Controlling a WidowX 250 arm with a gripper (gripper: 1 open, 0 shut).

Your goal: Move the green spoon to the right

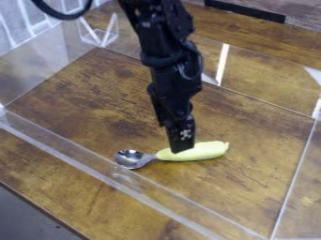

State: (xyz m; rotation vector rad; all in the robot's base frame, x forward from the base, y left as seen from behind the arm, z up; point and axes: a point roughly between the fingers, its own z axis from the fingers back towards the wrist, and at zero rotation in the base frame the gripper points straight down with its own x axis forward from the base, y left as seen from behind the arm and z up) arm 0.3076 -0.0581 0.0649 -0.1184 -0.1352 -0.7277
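One green spoon [175,153] lay on the dark wooden bench [88,98], inside a shallow clear plastic enclosure [75,157] whose near wall ran along the near-left edge. The spoon sat toward the near side of the enclosure, a little in from that wall. Its long axis ran roughly left to right, tilted slightly so that the handle end was a touch farther back than the bowl end. The shiny silver bowl pointed left and lay nearest the clear wall, while the thick yellow-green handle pointed right, toward the open middle of the bench.

A black robot arm [166,42] reached down from the far top of the view, and its claw [183,139] hung at the handle, over the part near where handle meets bowl. The tip of the claw overlapped the far edge of the handle in the view; whether it touched the plastic could not be told. The claw appeared as one dark narrow block with small pale marks on its face, and no gap between its fingers showed, so I cannot tell whether it was open or closed.

Light reflections streaked the far clear walls of the enclosure.
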